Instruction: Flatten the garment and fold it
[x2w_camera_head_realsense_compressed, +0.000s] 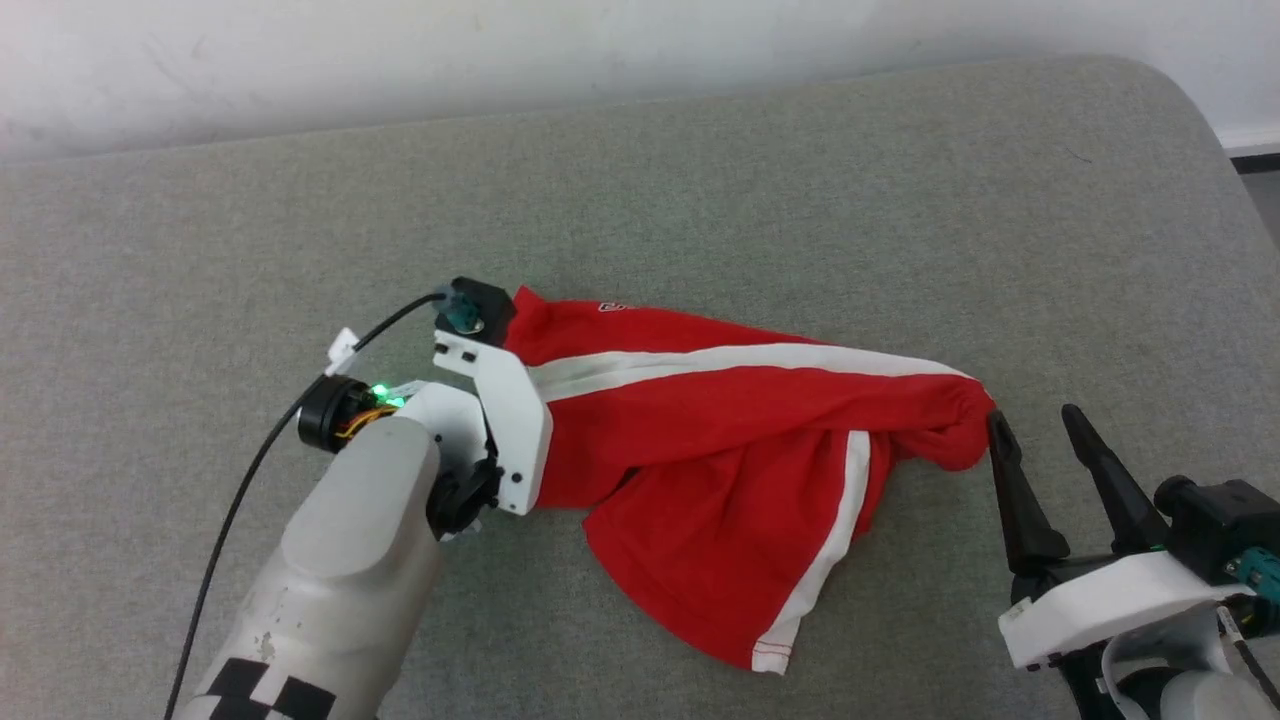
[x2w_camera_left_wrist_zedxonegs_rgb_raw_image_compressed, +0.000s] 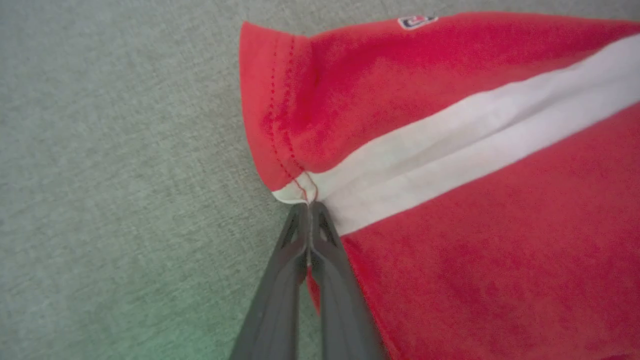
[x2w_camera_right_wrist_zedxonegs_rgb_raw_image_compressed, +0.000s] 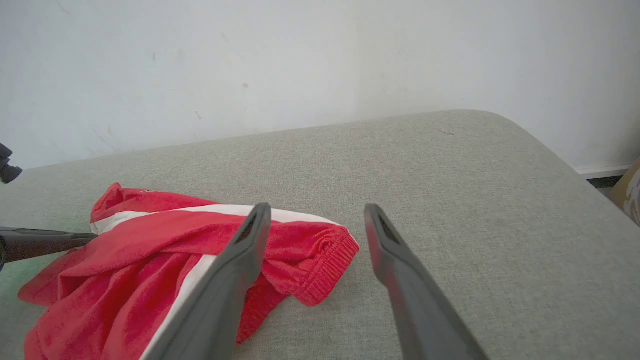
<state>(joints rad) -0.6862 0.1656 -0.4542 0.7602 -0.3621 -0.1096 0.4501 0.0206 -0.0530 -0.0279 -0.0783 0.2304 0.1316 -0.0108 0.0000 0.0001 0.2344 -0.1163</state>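
Red shorts with white side stripes lie crumpled on the grey padded surface, one leg spread toward the front. My left gripper is shut on the shorts' white-striped hem corner at their left end; in the head view its wrist covers the fingers. My right gripper stands open just right of the bunched elastic waistband, its left finger near the cloth. From the right wrist the waistband lies between and below the open fingers, slightly left.
A white wall backs the surface. The surface's rounded right edge drops toward the floor. A black cable trails from my left wrist.
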